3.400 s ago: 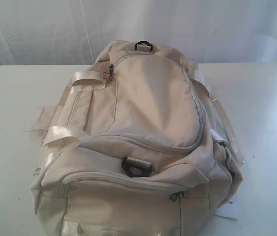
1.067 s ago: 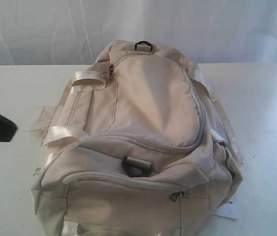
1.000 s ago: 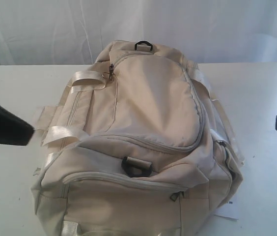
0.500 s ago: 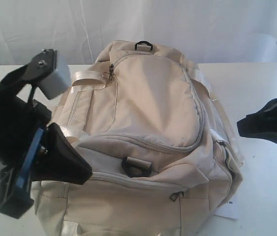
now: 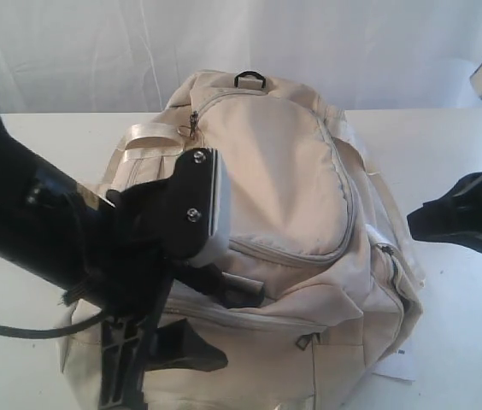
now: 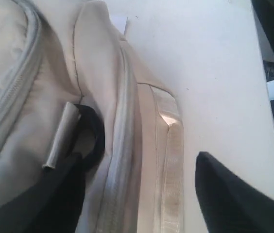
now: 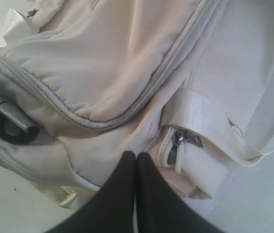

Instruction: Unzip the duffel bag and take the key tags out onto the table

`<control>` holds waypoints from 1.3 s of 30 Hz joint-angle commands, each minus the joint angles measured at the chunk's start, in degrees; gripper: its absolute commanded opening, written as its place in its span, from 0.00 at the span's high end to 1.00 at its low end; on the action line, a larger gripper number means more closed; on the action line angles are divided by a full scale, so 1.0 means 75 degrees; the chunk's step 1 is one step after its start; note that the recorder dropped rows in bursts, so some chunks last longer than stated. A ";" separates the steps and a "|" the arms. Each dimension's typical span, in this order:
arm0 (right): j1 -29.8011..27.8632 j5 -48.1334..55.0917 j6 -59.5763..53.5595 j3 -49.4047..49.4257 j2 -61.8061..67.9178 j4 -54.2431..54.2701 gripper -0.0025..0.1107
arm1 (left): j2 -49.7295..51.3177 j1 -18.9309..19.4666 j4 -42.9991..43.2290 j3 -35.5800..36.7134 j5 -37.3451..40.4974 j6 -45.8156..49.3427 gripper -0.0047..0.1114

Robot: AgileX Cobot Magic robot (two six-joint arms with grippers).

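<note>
The cream duffel bag (image 5: 284, 171) lies zipped on the white table (image 5: 27, 145). Its main grey zipper (image 5: 343, 196) curves round the top panel, with the pull (image 5: 194, 122) at the far left corner. My left gripper (image 5: 211, 325) hangs open over the bag's near end, its fingers either side of a grey zipper line (image 6: 120, 160) and a pale strap (image 6: 171, 165), beside a black D-ring (image 6: 97, 138). My right gripper (image 5: 420, 224) is shut and empty, just off the bag's right side, near a side-pocket zipper pull (image 7: 185, 139). The key tags are hidden.
A white curtain (image 5: 378, 43) backs the table. A white paper slip (image 5: 395, 366) pokes out under the bag's near right corner. Bare tabletop (image 5: 463, 325) lies right of the bag. The left arm (image 5: 44, 231) covers the bag's near left part.
The left arm has swung in from the left over the bag's near end and its gripper has opened. The right gripper has risen and swung in from the right, shut.
</note>
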 commanded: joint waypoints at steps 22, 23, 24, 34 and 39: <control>-0.0002 -0.0133 -0.0158 -0.0057 -0.0001 0.0050 0.98 | 0.0782 0.0454 0.8807 -0.0050 0.3769 -0.7205 0.96; -0.0002 -0.0191 -0.0158 -0.0057 -0.0001 0.0050 0.98 | 0.0782 0.0668 0.8807 -0.0050 0.3784 -0.7281 0.96; -0.0002 -0.0256 -0.0158 -0.0057 -0.0001 0.0050 0.98 | 0.0782 0.0861 0.8708 -0.0050 0.3716 -0.7314 0.96; -0.0002 -0.0379 -0.0158 -0.0311 -0.0001 0.0070 0.98 | 0.0782 0.1270 0.7461 -0.0050 0.2928 -0.6917 0.96; -0.0002 -0.0334 -0.0158 -0.0303 -0.0001 0.0070 0.98 | 0.0782 0.1270 0.5811 -0.0050 0.2808 -0.5593 0.96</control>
